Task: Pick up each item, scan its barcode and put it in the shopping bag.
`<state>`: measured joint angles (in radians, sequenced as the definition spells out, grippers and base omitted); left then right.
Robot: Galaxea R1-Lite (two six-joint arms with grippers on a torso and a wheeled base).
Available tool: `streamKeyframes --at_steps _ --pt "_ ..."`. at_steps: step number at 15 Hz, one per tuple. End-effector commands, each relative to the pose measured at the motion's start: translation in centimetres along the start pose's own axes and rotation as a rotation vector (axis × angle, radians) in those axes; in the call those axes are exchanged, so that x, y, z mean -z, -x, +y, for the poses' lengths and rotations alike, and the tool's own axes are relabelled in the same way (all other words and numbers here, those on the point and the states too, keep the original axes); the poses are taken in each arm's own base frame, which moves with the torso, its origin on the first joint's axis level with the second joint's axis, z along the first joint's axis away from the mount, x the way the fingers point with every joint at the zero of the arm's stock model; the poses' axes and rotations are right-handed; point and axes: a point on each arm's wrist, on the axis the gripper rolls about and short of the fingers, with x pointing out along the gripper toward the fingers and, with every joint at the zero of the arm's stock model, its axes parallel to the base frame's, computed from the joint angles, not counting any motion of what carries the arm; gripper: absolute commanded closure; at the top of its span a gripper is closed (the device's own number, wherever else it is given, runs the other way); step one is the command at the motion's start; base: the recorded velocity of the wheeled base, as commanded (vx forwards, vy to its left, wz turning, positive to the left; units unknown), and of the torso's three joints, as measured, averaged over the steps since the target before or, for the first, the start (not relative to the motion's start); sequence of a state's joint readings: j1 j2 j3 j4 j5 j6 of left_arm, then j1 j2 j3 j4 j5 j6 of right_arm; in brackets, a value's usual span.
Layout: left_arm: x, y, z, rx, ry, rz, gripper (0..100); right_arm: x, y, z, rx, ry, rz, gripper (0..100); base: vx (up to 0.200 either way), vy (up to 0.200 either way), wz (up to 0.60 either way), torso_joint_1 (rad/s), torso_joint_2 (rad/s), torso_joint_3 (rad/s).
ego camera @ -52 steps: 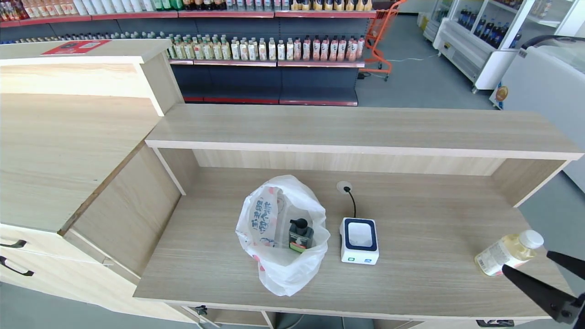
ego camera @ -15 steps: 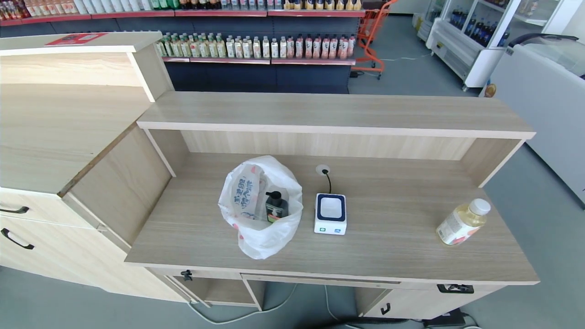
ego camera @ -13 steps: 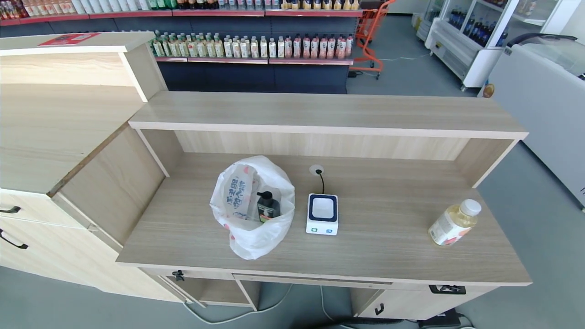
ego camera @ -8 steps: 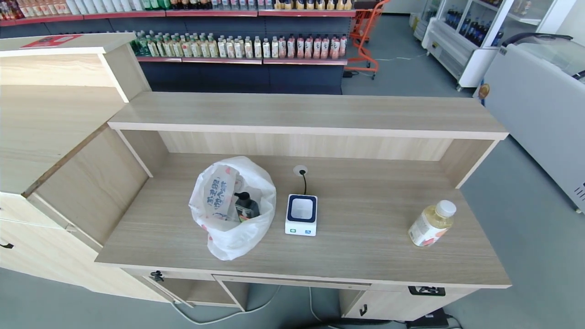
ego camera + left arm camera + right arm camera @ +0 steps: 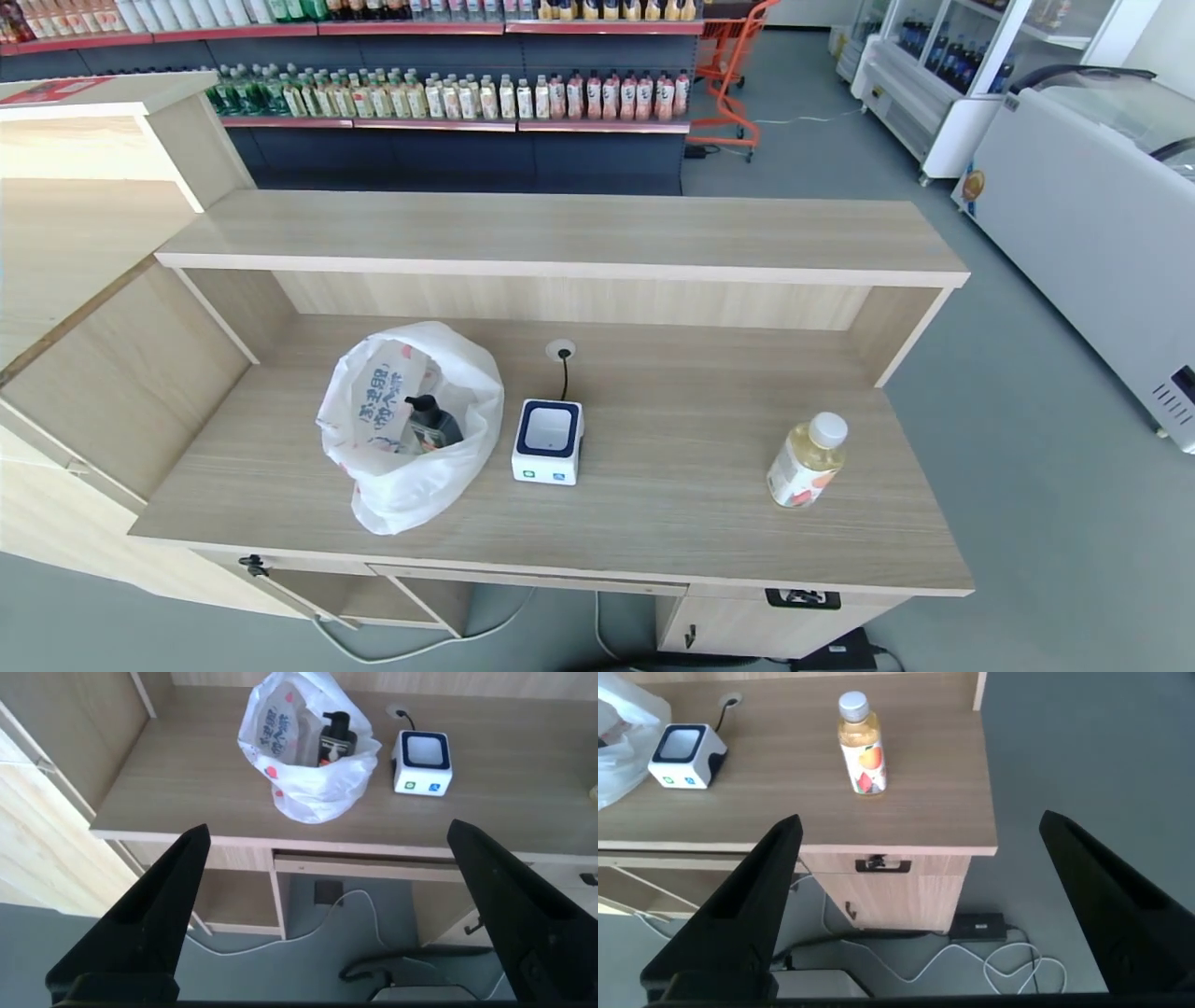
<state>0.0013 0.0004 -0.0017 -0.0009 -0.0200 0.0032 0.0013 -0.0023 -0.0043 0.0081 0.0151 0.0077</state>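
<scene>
Bright, even store light with soft shadows.
In the head view the counter (image 5: 672,485) is lit evenly from overhead. The bottle (image 5: 808,461) and the white shopping bag (image 5: 411,476) cast only faint, short shadows, and the recess under the upper shelf (image 5: 560,233) is a little darker. A pale sheen lies on the freezer lid (image 5: 1111,103) at upper right. Straight edges bow outward toward the frame borders. In the left wrist view the opening (image 5: 318,896) beneath the counter lies in shade.
</scene>
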Motion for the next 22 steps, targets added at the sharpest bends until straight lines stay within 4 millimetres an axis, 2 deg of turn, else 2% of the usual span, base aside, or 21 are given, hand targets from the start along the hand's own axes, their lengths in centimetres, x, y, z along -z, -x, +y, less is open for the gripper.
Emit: streamKeyframes --at_steps 1,4,5,6,7,8,9,10,13,16,18,20,22 --pt "0.0 0.0 0.0 0.000 0.002 -0.001 0 0.0 0.0 0.0 0.000 0.000 0.002 0 0.000 -0.200 0.00 0.007 0.00 0.002" --pt "0.0 0.0 0.0 0.000 0.006 -0.001 0 -0.4 0.1 0.0 -0.008 0.000 -0.018 0 0.000 0.000 0.00 0.000 0.00 0.000" --pt "0.0 0.0 0.0 0.000 0.006 -0.001 0 -6.2 -0.2 0.1 -0.070 -0.008 -0.005 0 0.000 0.000 0.00 0.000 0.00 0.000" --pt "0.0 0.0 0.0 0.000 0.006 -0.001 0 -11.1 -3.0 0.1 -0.058 -0.021 0.108 0 0.000 0.000 0.00 0.000 0.00 0.000" --pt "0.0 0.0 0.0 0.000 0.006 -0.001 0 -14.4 -6.0 0.2 -0.050 -0.031 0.170 0 0.000 0.000 0.00 0.000 0.00 0.000" --pt "0.0 0.0 0.0 0.000 0.006 -0.001 0 -14.7 -8.9 0.1 -0.029 -0.034 0.280 0 0.000 0.000 0.00 0.000 0.00 0.000" --pt "0.0 0.0 0.0 0.000 0.006 -0.001 0 -13.6 -10.9 0.0 -0.002 -0.035 0.388 0 0.000 0.000 0.00 0.000 0.00 0.000" --pt "0.0 0.0 0.0 0.000 0.006 -0.001 0 -11.6 -12.4 0.0 -0.004 -0.032 0.513 0 0.000 0.000 0.00 0.000 0.00 0.000" --pt "0.0 0.0 0.0 -0.002 0.006 -0.001 0 -6.1 -15.7 0.4 -0.007 0.004 0.819 0 0.000 0.000 0.00 0.000 0.00 0.000" --pt "0.0 0.0 0.0 0.000 0.006 -0.001 0 -1.7 -20.0 0.8 0.026 0.060 0.861 0 0.000 0.000 0.00 0.000 0.00 0.000" --pt "0.0 0.0 0.0 0.000 0.006 -0.001 0 -0.3 -21.7 1.1 0.006 0.096 0.877 0 0.000 0.000 0.00 0.000 0.00 0.000" --pt "0.0 0.0 0.0 0.000 0.006 -0.001 0 1.4 -23.4 3.1 -0.087 0.118 0.866 0 0.000 0.000 0.00 0.000 0.00 0.000" --pt "0.0 0.0 0.0 0.000 0.006 -0.001 0 2.3 -24.6 4.4 -0.136 0.134 0.824 0 0.000 0.000 0.00 0.000 0.00 0.000"
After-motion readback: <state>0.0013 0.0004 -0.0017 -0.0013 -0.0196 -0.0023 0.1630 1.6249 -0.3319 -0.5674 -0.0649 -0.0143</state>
